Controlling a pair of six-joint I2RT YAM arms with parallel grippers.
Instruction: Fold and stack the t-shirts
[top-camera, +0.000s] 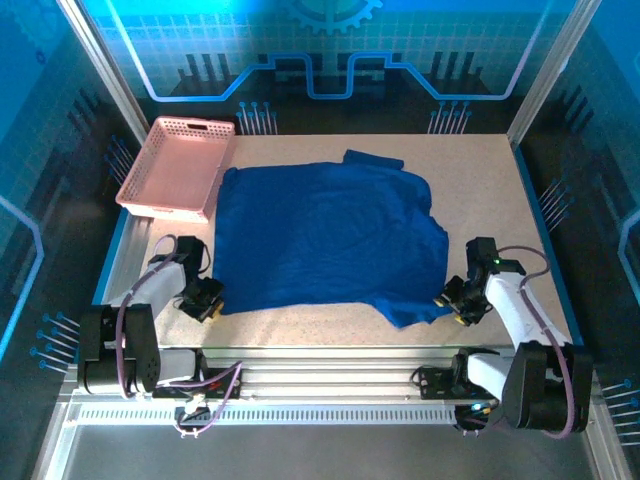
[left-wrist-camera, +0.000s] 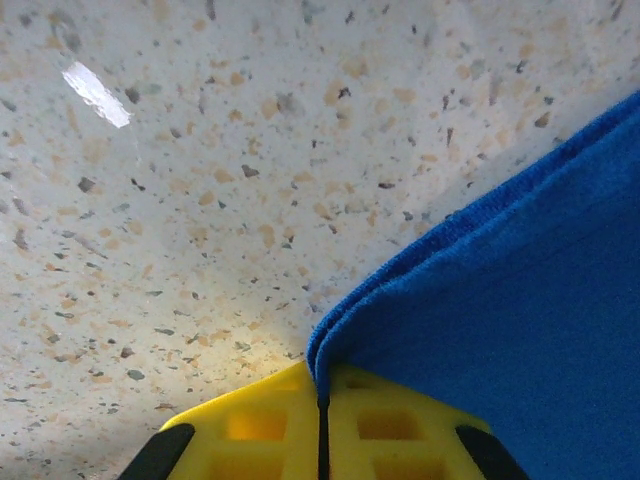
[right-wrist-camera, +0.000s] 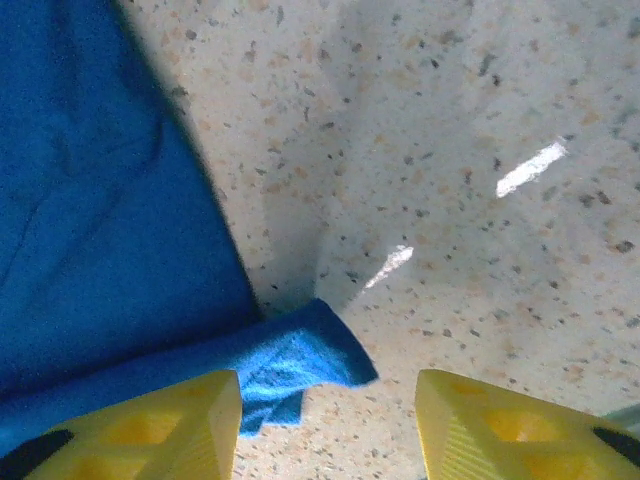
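T-shirt (top-camera: 330, 235) lies flat on the surface (top-camera: 480, 190); left pincer (left-wrist-camera: 322, 390) pinches its near-left corner (presumably to fold), right pincer (right-wrist-camera: 328, 400) stands spread around the near-right corner.

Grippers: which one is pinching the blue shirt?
The left gripper: its jaws are shut on a corner of the t-shirt. The right gripper has its jaws apart.

A pale speckled surface (top-camera: 480, 200) fills the middle of the frame. Clear wall panels (top-camera: 330, 50) glowing blue with grid and circuit-line graphics enclose it along the top and both sides. Silver frame posts (top-camera: 100, 70) slant through the upper corners. White light streaks (right-wrist-camera: 530, 168) glint on the speckled top.
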